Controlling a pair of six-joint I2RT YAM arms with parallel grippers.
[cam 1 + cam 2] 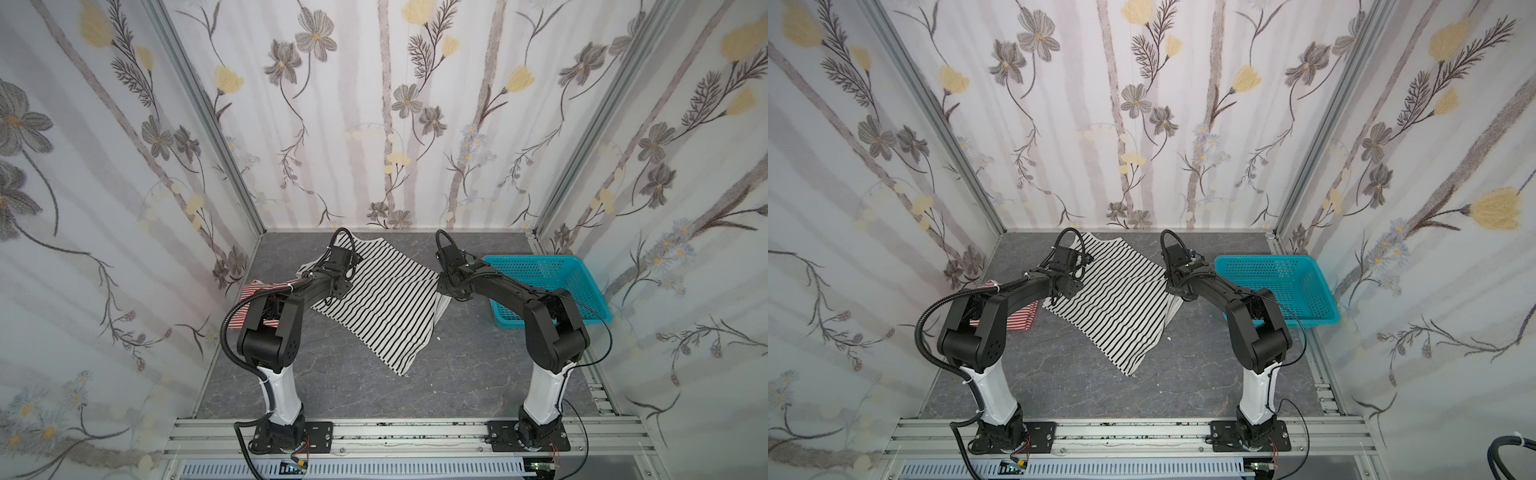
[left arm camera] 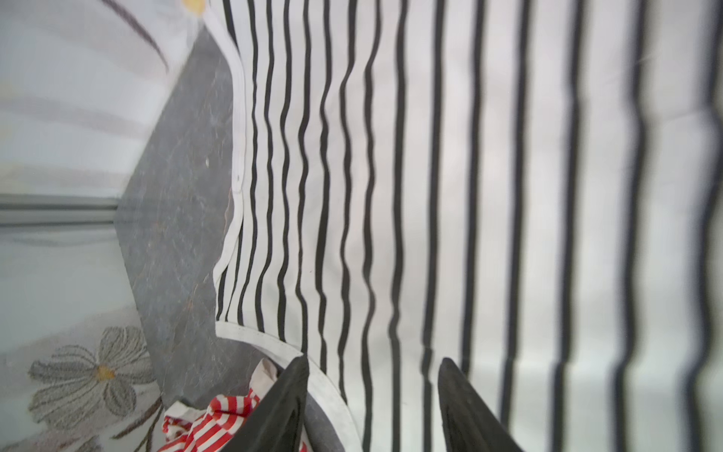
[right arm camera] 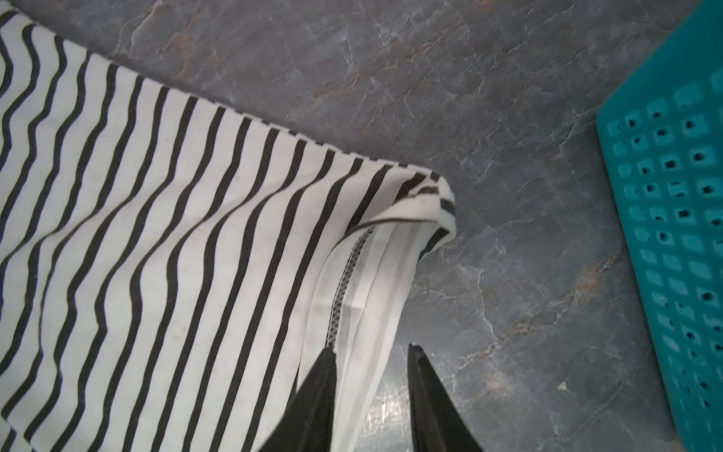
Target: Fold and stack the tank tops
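Observation:
The black-and-white striped tank top lies spread out on the grey table in both top views. The red-and-white striped tank top lies folded at the left, mostly hidden under my left arm. My left gripper hovers open over the black-and-white top's white-trimmed armhole, with a bit of the red-and-white top beside one finger. My right gripper is open at the top's right corner, and the turned-over white hem runs loosely between its fingers.
A turquoise mesh basket stands at the right, close to my right arm. Flowered walls close in the back and both sides. Bare grey table lies in front of the black-and-white top.

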